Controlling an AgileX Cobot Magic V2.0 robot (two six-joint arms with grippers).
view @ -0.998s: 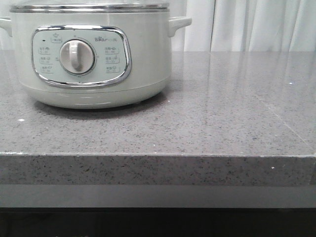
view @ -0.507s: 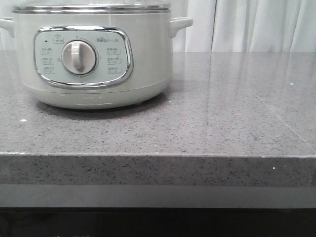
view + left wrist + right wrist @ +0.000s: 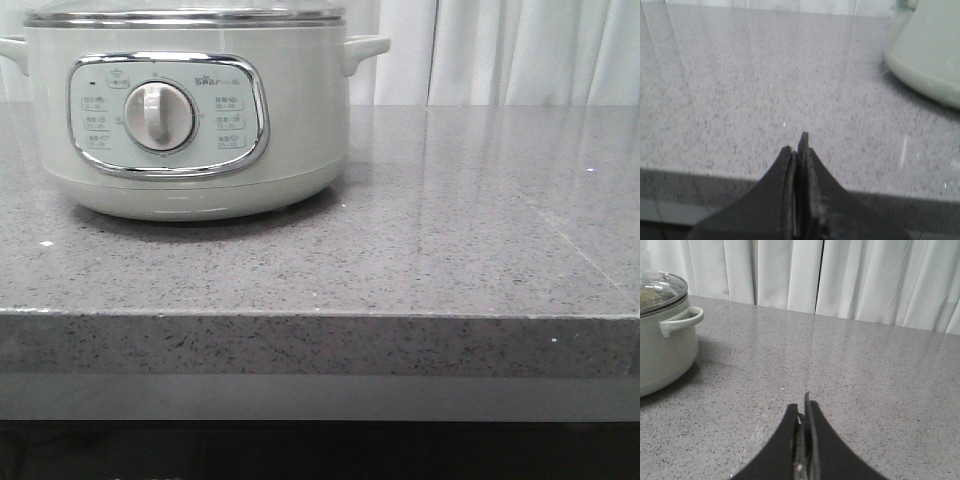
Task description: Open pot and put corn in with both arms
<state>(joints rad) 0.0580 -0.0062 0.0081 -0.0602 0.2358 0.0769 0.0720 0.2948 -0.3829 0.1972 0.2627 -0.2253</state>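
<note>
The pale-green pot (image 3: 190, 120) stands at the back left of the grey stone counter, its steel-rimmed lid (image 3: 185, 16) on. It has a chrome-framed panel with a central dial (image 3: 160, 116). The pot also shows in the right wrist view (image 3: 662, 335) with a glass lid, and its base shows in the left wrist view (image 3: 930, 55). My left gripper (image 3: 796, 145) is shut and empty near the counter's front edge. My right gripper (image 3: 802, 407) is shut and empty above the counter, to the right of the pot. The corn is out of view. Neither gripper shows in the front view.
The grey speckled counter (image 3: 450, 230) ends in a thick front edge (image 3: 320, 345). White curtains (image 3: 840, 275) hang behind it. The pot's side handle (image 3: 682, 322) sticks out toward my right gripper.
The front view has shifted a few pixels, so the pot appears slightly further right. Nothing else has visibly changed.
</note>
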